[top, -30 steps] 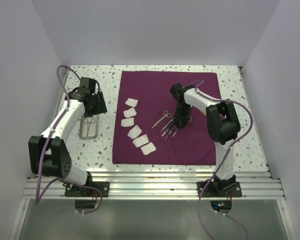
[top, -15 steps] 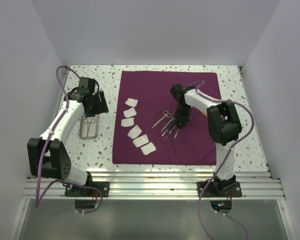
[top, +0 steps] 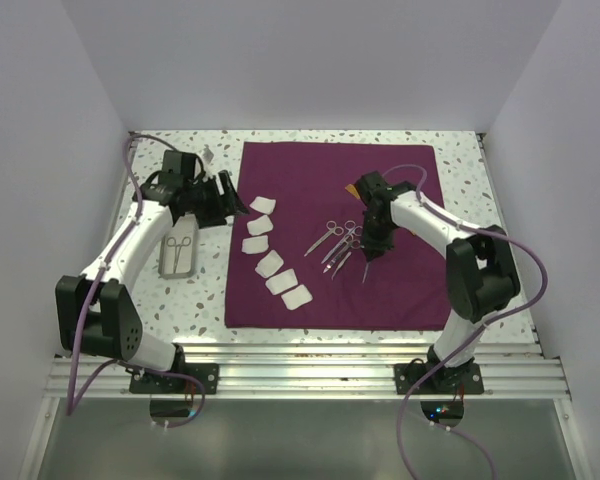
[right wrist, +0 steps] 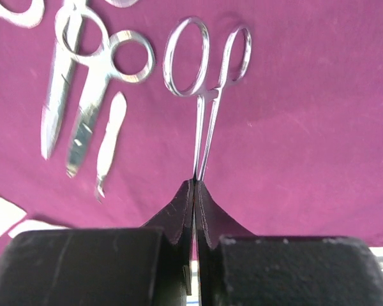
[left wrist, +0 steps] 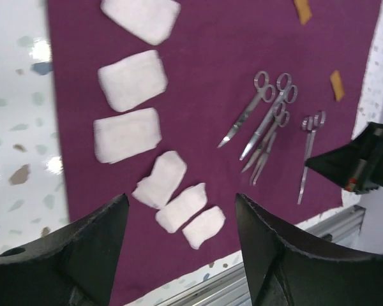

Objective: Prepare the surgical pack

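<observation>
Near the desk's left edge, a small rectangular metal tray (top: 162,265) holding one pair of scissors sits on speckled tabletop. The left gripper (left wrist: 182,203) hangs empty with its fingers spread wide at the flat maroon cloth's (top: 400,290) left edge. Six soft white gauze squares (left wrist: 131,80) lie just beside it. Further right is a fan of shiny steel scissors (left wrist: 258,121). The right gripper (right wrist: 196,186) is pinched tight on thin forceps (right wrist: 207,83), with bare cloth beyond.

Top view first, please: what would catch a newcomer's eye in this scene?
The maroon cloth spreads across the middle, with six gauze squares in a row on its left side and steel instruments fanned at its centre. The right gripper is shut on the middle of a pair of forceps, and the left gripper hangs open near the gauze.
</observation>
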You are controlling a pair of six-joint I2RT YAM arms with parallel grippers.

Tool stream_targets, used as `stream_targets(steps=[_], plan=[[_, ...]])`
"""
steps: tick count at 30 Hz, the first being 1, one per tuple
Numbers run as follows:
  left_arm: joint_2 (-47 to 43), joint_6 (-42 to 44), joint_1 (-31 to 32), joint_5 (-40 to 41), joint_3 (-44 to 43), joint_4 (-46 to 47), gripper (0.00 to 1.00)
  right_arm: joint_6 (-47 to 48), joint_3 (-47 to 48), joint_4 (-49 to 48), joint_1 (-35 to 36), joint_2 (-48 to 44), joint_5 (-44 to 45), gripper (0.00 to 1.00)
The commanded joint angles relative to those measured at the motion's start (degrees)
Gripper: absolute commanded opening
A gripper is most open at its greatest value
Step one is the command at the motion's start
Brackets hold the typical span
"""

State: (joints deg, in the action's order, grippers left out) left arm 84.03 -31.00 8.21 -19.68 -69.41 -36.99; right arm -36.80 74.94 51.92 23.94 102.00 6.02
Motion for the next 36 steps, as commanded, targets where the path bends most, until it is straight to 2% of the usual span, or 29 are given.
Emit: stream_targets(steps=[1, 5, 11, 13, 16, 21, 23, 36], plan=[[-1.9, -4.8, 2.4, -8.0, 0.8, 7.7, 0.72, 3.4, -3.7, -3.9, -0.2, -4.8, -2.6, 0.00], [-0.4, -6.5, 6.4, -8.9, 0.3, 9.1, 0.72, 3.0, -6.1, -4.2, -0.2, -4.9, -3.8, 0.00], [1.0, -7.2, 9.0, -8.5, 0.1, 9.4, 0.71, 5.0, -5.6, -2.7, -0.2, -1.7, -4.4, 0.00], [1.0, -7.0, 9.0, -8.4, 0.8, 9.5, 0.71, 5.8, -4.0, -1.4, -0.2, 0.6, -3.3, 0.09], [1.5, -6.2, 9.0, -8.4, 0.8, 8.8, 0.71, 6.3, -1.7, -0.8, -0.2, 1.6, -1.9, 0.31], [1.8, -5.6, 9.0, -8.9, 1.5, 9.1, 0.71, 6.3, 2.1, 0.5, -0.2, 5.0, -0.3, 0.47], [1.9, -5.5, 9.0, -9.1, 1.4, 9.0, 0.71, 6.3, 3.0, 0.4, -0.2, 6.5, 0.0, 0.50], [2.9, -3.9, 8.9, -9.5, 1.0, 7.6, 0.70, 5.1, 1.8, -1.9, -0.7, 9.4, 1.2, 0.44]])
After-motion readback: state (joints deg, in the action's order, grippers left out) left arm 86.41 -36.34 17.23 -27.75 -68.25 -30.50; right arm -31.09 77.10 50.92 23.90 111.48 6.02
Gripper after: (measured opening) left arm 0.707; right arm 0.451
